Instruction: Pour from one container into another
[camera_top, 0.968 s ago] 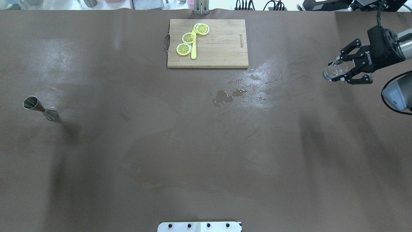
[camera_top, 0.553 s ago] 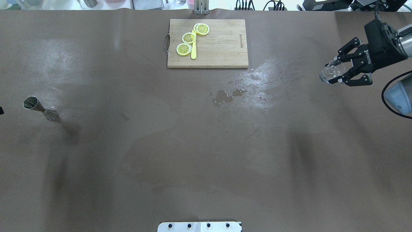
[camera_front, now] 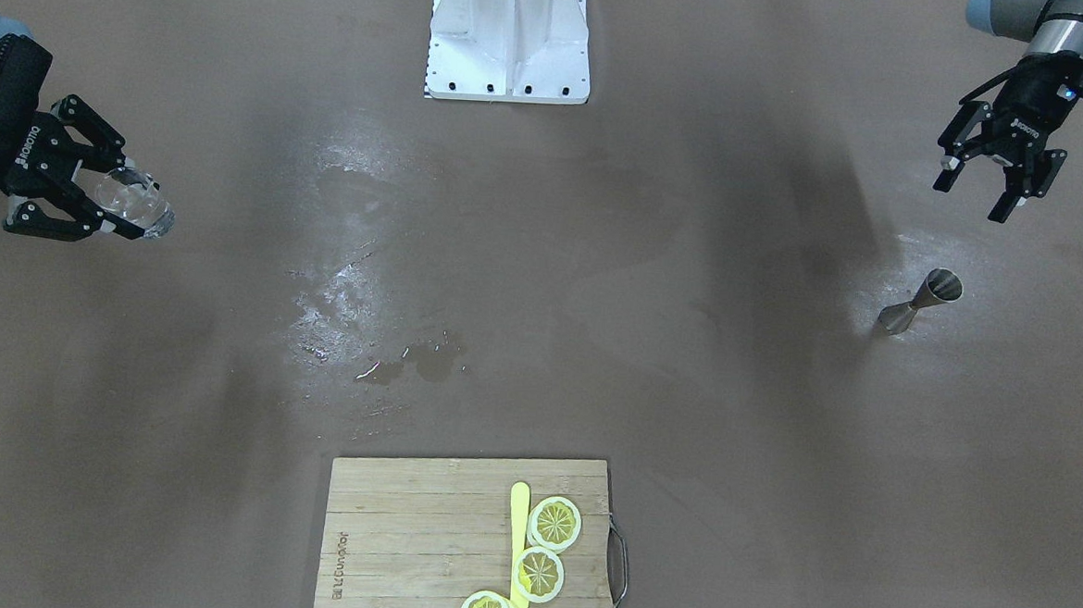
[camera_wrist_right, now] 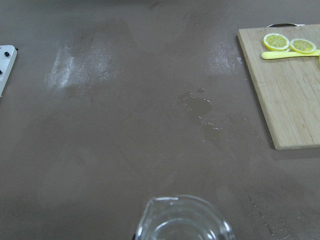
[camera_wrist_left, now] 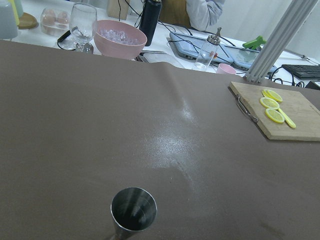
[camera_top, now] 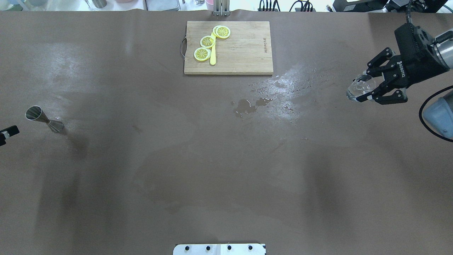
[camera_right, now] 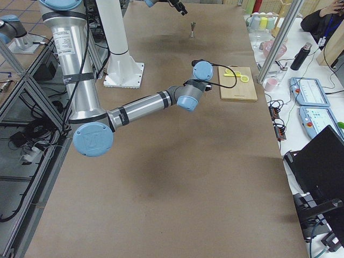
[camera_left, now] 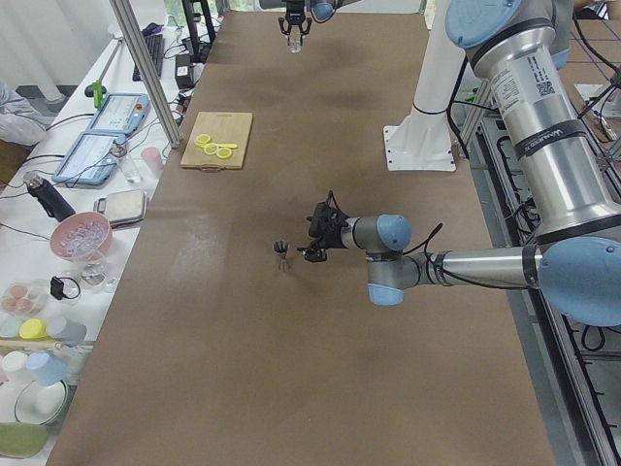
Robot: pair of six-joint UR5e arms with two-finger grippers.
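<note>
A small steel jigger (camera_top: 44, 119) stands upright near the table's left side, also in the front view (camera_front: 920, 302) and, from above, at the bottom of the left wrist view (camera_wrist_left: 133, 210). My left gripper (camera_front: 971, 201) hovers open and empty a short way from it, on the robot's side; overhead only one fingertip (camera_top: 7, 132) shows at the left edge. At the far right my right gripper (camera_top: 368, 86) is shut on a clear glass cup (camera_top: 355, 90), held above the table and tipped somewhat. The cup's spouted rim (camera_wrist_right: 185, 220) fills the bottom of the right wrist view.
A wooden cutting board (camera_top: 244, 53) with lemon slices (camera_top: 207, 41) and a yellow utensil lies at the far middle. A small puddle (camera_top: 247, 105) and wet streaks lie on the brown mat in front of it. The robot's base plate (camera_front: 509, 34) stands at the near edge.
My right gripper has carried the glass cup nearer and slightly leftward. The left gripper's fingertip has come into the overhead view at the left edge.
</note>
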